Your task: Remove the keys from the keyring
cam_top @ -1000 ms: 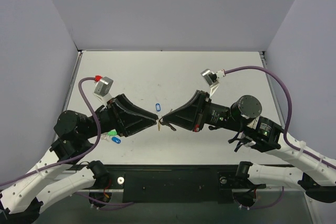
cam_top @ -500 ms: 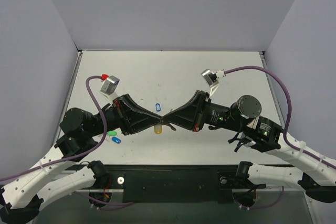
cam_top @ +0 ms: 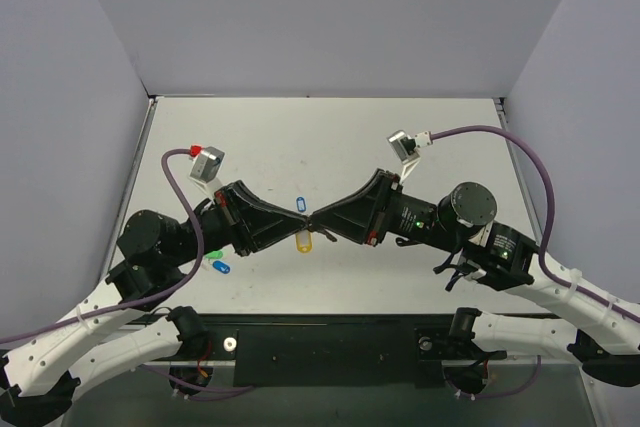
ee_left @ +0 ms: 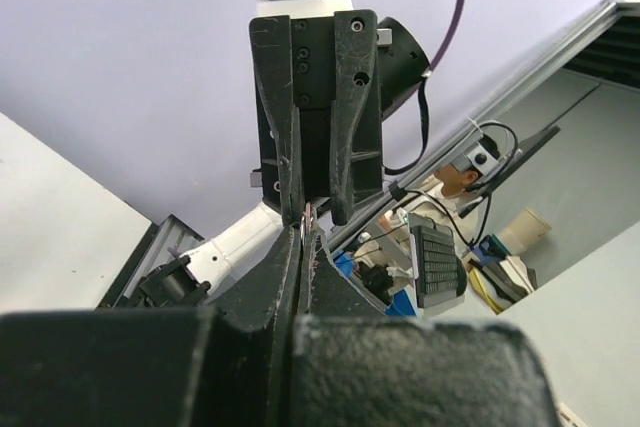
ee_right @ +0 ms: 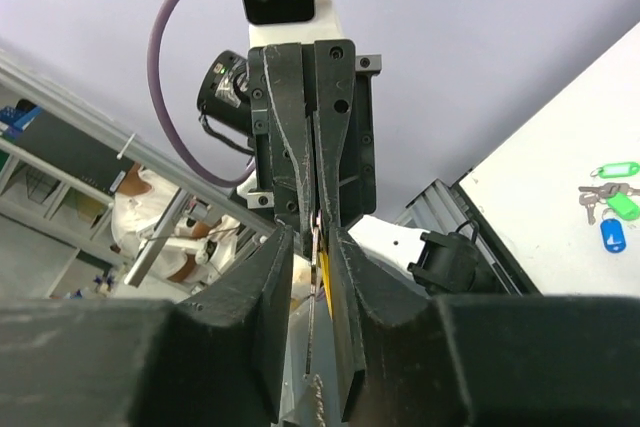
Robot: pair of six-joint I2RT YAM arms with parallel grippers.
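My two grippers meet tip to tip above the middle of the table. The left gripper [cam_top: 303,217] [ee_left: 305,237] is shut on the thin metal ring of the keyring. The keyring's yellow tag [cam_top: 304,243] [ee_right: 325,278] hangs just below the tips. A silver key [ee_right: 311,303] hangs edge-on beside the tag, between the parted fingers of my right gripper [cam_top: 314,219] [ee_right: 315,242], with a gap on its left side. The tag rests against the right-hand finger. In the left wrist view the ring itself is only a sliver at the tips.
A blue tag [cam_top: 301,205] lies on the table just behind the grippers. More green tags [cam_top: 214,253] [ee_right: 612,171] and a blue tag [cam_top: 221,267] [ee_right: 612,235] with small keys [ee_right: 590,197] lie under the left arm. Grey walls enclose three sides.
The left gripper moved right to meet the right gripper and closed on the ring. The right gripper's jaws have parted slightly. The yellow tag now hangs below the tips.
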